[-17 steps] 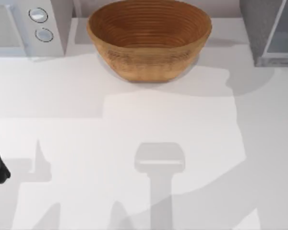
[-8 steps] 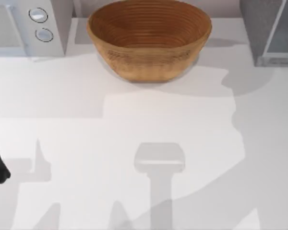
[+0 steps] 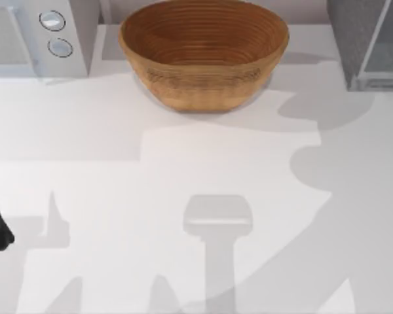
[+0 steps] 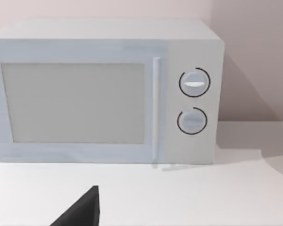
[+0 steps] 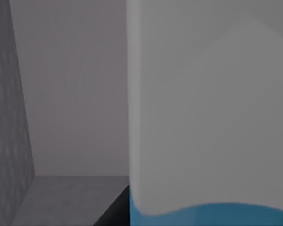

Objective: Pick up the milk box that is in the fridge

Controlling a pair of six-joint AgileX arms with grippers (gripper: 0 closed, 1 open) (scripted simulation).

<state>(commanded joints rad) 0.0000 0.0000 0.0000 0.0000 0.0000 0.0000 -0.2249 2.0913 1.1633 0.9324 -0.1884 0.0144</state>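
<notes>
Carton (image 5: 210, 108) sat close before your right wrist camera, inside the fridge (image 3: 367, 42) at far right; its end effector's state I couldn't tell. Squaring up before closing looked wise.

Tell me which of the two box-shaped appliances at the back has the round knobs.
The white microwave at the table's back left, with two knobs beside its door. The dark speckled fridge at back right has none.

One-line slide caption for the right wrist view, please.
Right wrist camera close against the white-and-light-blue milk box inside the dark grey speckled fridge.
</notes>
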